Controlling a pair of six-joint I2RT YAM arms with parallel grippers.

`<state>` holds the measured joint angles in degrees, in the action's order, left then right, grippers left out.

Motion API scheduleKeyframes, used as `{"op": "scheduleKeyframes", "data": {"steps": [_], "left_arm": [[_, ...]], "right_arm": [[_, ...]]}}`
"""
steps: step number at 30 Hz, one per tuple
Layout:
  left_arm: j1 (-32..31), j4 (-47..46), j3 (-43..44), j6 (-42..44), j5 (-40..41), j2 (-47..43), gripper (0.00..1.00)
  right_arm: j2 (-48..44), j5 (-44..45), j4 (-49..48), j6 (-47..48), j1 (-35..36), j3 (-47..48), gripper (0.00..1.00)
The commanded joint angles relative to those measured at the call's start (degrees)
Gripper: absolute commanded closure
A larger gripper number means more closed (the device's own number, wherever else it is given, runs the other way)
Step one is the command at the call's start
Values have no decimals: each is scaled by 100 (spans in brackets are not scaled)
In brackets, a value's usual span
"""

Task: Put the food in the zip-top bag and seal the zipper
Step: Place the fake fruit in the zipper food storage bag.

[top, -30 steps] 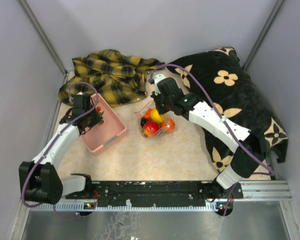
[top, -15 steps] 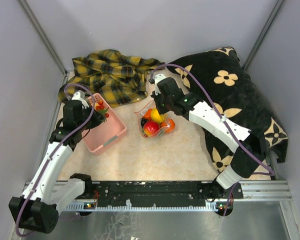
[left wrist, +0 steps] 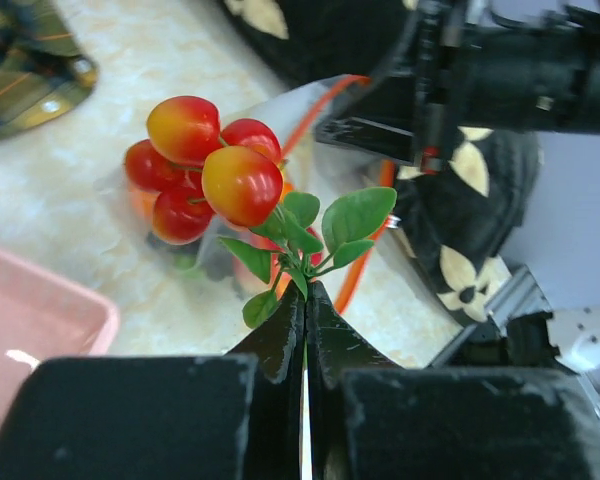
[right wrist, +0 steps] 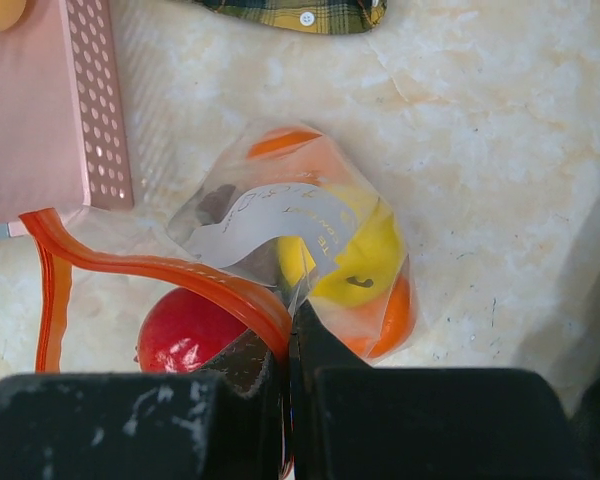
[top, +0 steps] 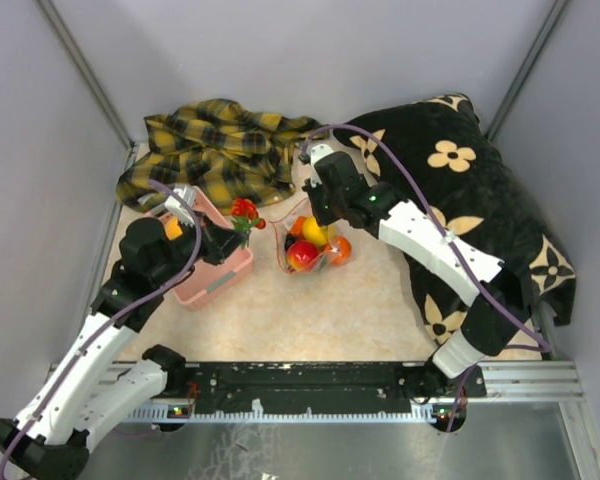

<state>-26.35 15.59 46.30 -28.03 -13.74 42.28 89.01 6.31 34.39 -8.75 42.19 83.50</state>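
Grips the zip-top bag [right wrist: 310,225] at its mouth with the right gripper [right wrist: 288,345], jaws pressed together on the plastic right beside the zipper [right wrist: 150,266]. Holds that orange-red strip in a curve running left, then down. Reveals through the clear plastic a red apple [right wrist: 183,332], a yellow apple [right wrist: 358,262] and orange balls [right wrist: 283,141], partly behind a curled white label patch [right wrist: 265,215]. Shows a pink perforated basket [right wrist: 40,120] at upper left, a plaid cloth [right wrist: 300,12] along the top edge, and a pale marbled tabletop [right wrist: 500,150] beneath.
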Motion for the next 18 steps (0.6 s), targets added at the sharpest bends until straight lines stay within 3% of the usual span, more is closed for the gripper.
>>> {"op": "scheduleKeyframes", "data": {"steps": [1,9,18], "left_arm": [[-281,-811,-101,173,-833,-90,100],[-997,-1791,-176,149,-1426,308,100],[-1311,-1962,-26,128,-795,1366,100]], "right_arm": [[-66,81,-128,-74,-34,375,100],[-36,94,-108,-107,-37,391,100],[-61,78,-74,-109,-36,386,100]]}}
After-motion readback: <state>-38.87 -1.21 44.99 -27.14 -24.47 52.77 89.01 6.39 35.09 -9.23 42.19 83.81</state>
